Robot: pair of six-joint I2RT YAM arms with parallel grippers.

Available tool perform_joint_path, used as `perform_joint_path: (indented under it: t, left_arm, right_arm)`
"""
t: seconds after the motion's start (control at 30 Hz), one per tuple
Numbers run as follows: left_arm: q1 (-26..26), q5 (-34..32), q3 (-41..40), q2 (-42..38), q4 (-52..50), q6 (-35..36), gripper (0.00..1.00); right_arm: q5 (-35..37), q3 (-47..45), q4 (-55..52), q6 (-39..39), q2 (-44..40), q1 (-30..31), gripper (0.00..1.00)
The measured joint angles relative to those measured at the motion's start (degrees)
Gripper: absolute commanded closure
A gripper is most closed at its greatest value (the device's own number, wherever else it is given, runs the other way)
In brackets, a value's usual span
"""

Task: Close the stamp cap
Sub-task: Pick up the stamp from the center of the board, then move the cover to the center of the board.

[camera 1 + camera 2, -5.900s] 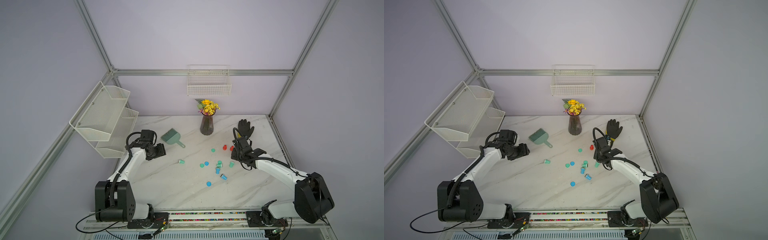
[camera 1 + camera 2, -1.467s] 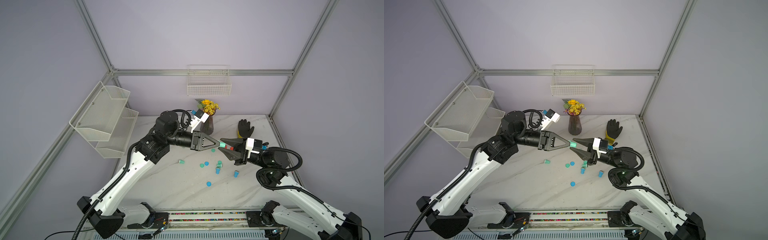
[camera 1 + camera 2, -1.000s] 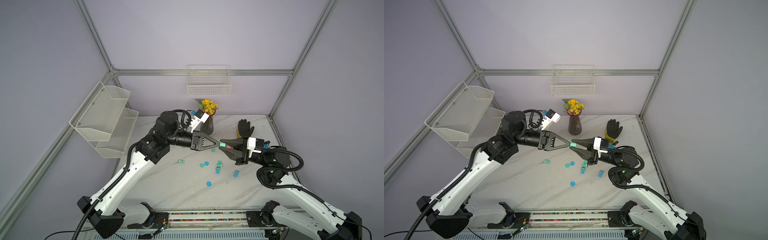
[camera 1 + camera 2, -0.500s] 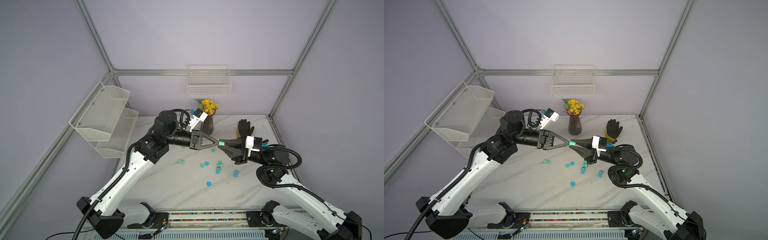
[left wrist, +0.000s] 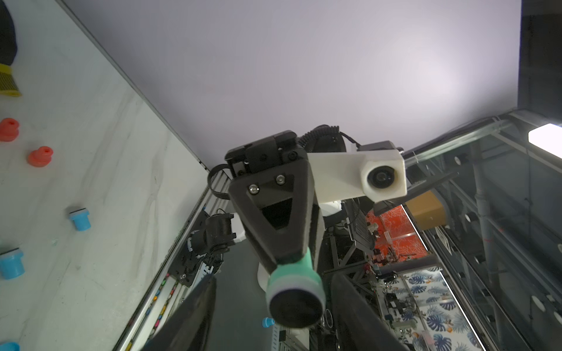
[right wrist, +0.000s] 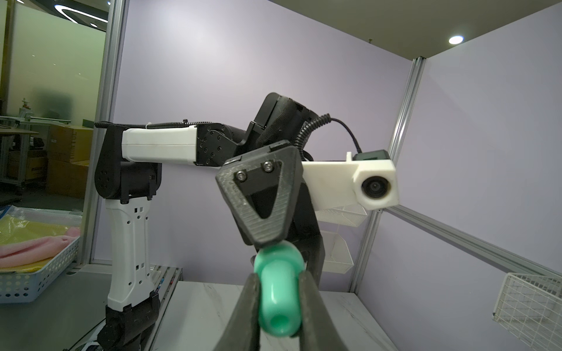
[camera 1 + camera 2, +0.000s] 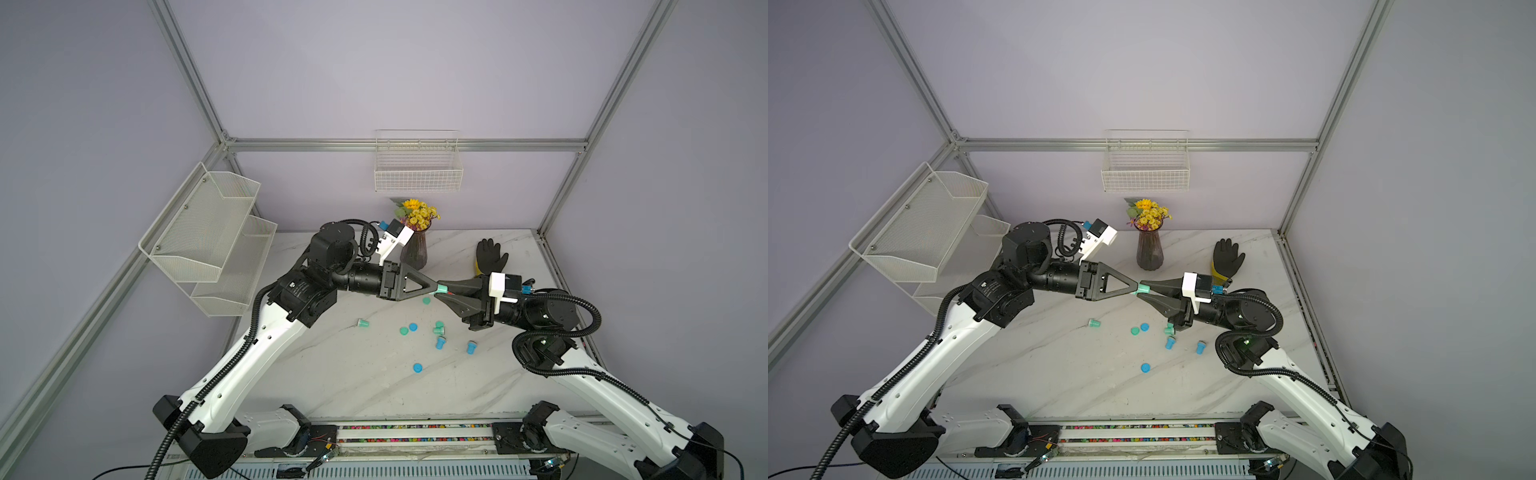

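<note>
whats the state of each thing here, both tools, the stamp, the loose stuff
left tool: open, fingers either side of the stamp's far end
right tool: shut on the stamp's stem
green stamp: held off the table, between the two arms
blue cap: loose, lying flat, on no stamp
glove: lying flat
vase: upright, flowers in it

High front top views over whole table (image 7: 332, 374); wrist views close, head-on to right hand (image 5: 299, 261), left hand (image 6: 282, 247).
</note>
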Motion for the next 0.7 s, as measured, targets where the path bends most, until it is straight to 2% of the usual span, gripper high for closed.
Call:
perform_joint_path:
  t: [0.13,0.23,0.43,0.57,0.7]
  left_arm:
    - [6.43,-8.13,0.5,-1.86,-6.97,3.78,0.29]
    - [8.94,-18.21,1.79,-2.97,-13.97,8.26,0.31]
    - [8.96,-36.39,-0.48,-2.49,-24.2,15.91,0.39]
    - [8.57,-43.15,-5.97,1.03,-26.25,17.75,0.43]
    - [6.69,-46.82,-9.25,8.61,-26.53,19.58,0.45]
  right_arm:
    - [2.75,0.0,-4.13,-0.24,-1.18,0.04,1.0]
    - [5.92,0.0,-8.41,-0.28,-2.54,0.04,1.0]
    - [13.46,0.37,-18.49,0.11,-3.48,0.04,1.0]
    - [19.58,2.01,-26.25,1.57,-3.1,0.04,1.0]
    - [28.57,7.04,-35.76,5.64,0.2,0.04,1.0]
